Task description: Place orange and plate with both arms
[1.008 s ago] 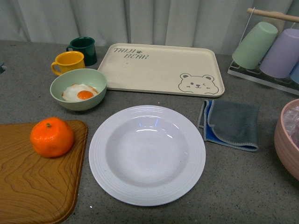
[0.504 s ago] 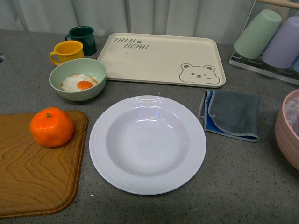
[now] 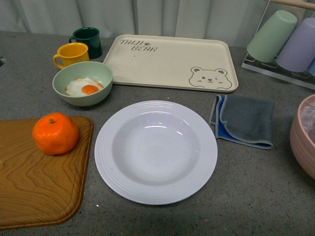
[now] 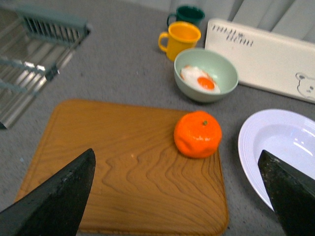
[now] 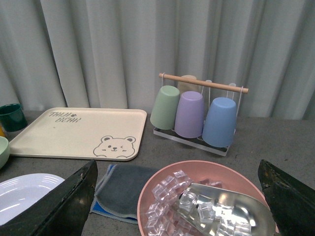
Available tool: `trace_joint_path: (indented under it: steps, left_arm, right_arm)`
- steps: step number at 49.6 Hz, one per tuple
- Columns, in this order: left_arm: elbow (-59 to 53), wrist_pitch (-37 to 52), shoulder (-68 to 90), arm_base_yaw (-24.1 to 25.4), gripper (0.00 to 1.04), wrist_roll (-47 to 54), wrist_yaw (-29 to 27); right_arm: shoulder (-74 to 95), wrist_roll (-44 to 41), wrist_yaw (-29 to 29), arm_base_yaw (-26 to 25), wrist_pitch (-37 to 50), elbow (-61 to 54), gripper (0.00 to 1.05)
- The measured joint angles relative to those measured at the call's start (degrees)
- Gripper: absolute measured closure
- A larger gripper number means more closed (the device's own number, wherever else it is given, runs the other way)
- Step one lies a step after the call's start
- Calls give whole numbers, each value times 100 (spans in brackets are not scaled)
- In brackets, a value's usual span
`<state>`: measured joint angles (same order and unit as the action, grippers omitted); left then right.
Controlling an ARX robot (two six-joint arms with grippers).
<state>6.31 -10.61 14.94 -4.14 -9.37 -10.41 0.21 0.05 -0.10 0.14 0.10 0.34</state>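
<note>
The orange (image 3: 55, 133) rests on a wooden board (image 3: 34, 191) at the front left. The white ridged plate (image 3: 155, 152) lies empty on the grey table just right of the board. Neither gripper shows in the front view. In the left wrist view my left gripper (image 4: 176, 162) hovers open above the board, with the orange (image 4: 197, 133) a little ahead between the finger lines and the plate (image 4: 285, 147) off to one side. My right gripper (image 5: 177, 167) is open above a pink bowl; the plate's edge (image 5: 24, 194) shows at that view's corner.
A cream bear tray (image 3: 172, 61) lies behind the plate. A pale green bowl with a fried egg (image 3: 82, 83), a yellow mug (image 3: 71, 54) and a dark green mug (image 3: 87, 41) stand at the back left. A grey-blue cloth (image 3: 244, 120), a pink ice bowl (image 5: 206, 201) and a cup rack (image 5: 197, 113) are at the right.
The front view tilted slightly down over the first half second, so everything sits higher in the picture. No object has moved on the table since.
</note>
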Motion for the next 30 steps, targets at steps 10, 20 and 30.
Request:
trace_joint_path:
  steps: [10,20,30]
  left_arm:
    - [284,1429,2188,-9,7,-345,184]
    - [1034,2789,4885,-2,7,-385,422]
    - [1838,3062,6649,-94,7,-157,476]
  right_arm:
    - [0,0,0,0,0,0,9]
    - [0,0,0,0,0,0,9]
    - [0,0,-2,0,0,0,9]
